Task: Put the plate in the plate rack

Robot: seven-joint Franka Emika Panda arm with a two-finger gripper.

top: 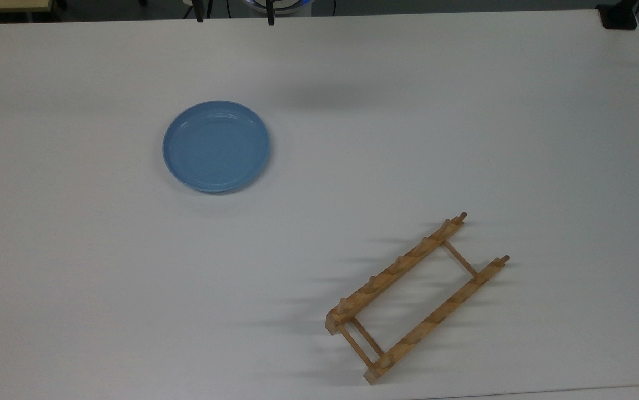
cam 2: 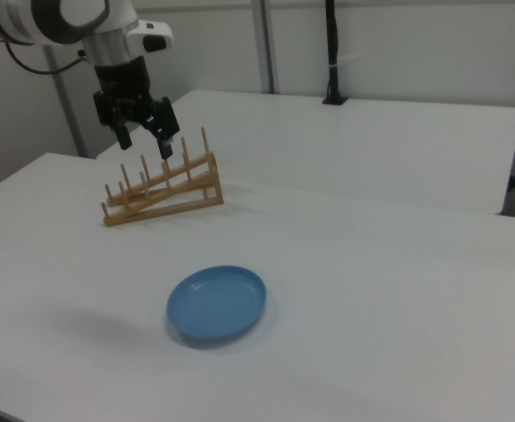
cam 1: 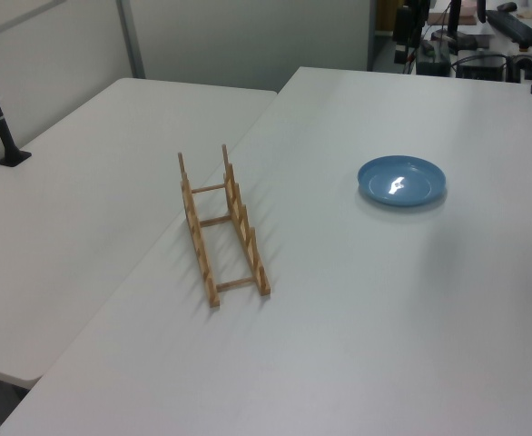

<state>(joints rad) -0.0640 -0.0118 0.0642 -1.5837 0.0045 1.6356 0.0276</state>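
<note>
The light-blue plate (top: 216,146) lies flat and right side up on the white table (top: 463,111), toward the top view's left; it is also in the left view (cam 1: 401,180) and the right view (cam 2: 217,303). The light-wood plate rack (top: 416,297) stands with nothing in it toward the top view's lower right, set at a slant, its pegs upright (cam 1: 224,229) (cam 2: 162,192). My gripper (cam 2: 145,144) hangs in the air at the right view's upper left, open and holding nothing, well apart from the plate. A faint shadow falls on the table right of the plate in the top view.
A second white table (cam 1: 75,163) adjoins this one beyond the rack, with a black clamped pole (cam 2: 331,53) on it. A black block (top: 619,16) sits at the table's far right corner in the top view.
</note>
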